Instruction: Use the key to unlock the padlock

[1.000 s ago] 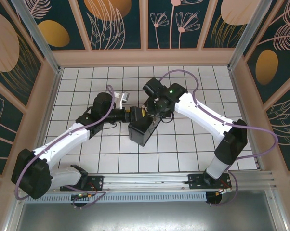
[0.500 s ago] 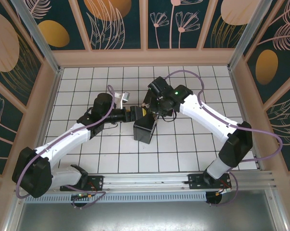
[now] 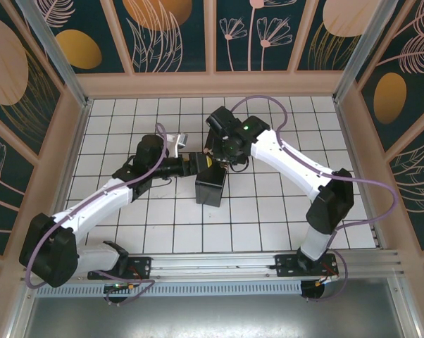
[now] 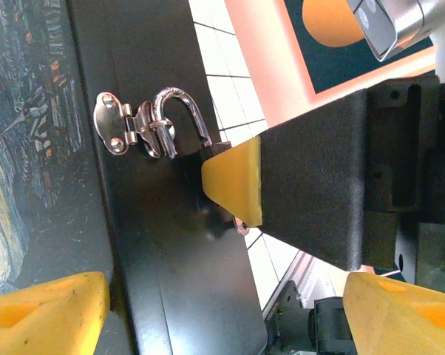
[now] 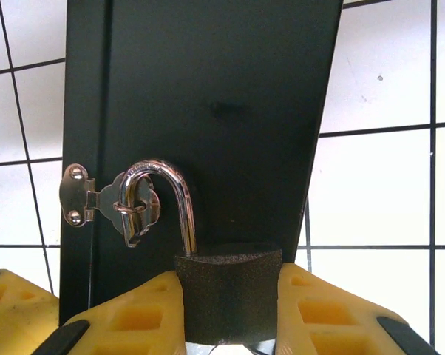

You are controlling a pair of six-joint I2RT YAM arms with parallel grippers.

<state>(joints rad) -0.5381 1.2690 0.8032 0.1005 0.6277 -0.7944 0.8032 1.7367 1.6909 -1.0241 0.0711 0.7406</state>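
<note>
The padlock [image 5: 228, 296] has a dark grainy body and a silvery shackle [image 4: 185, 111]. My right gripper [image 5: 230, 296] is shut on the body, one yellow finger on each side. One shackle leg sits in the body. The other leg's free end is out of the body and hooks through the loop of the hasp [image 5: 97, 196] on the black box [image 3: 210, 186]. A small coppery bit [image 4: 242, 224] peeks out under the body; I cannot tell if it is the key. My left gripper [image 4: 222, 318] stands open beside the box, holding nothing.
The box has a swirly blue-and-yellow painted lid [image 4: 23, 133] and lies on the white tiled floor [image 3: 268, 211] mid-table. Both arms meet over it. A grey camera is mounted on the left wrist. Wooden walls enclose the floor.
The right arm shifted slightly forward with the padlock in its grip. The box turned slightly and slid a little with it. The left arm barely moved.
</note>
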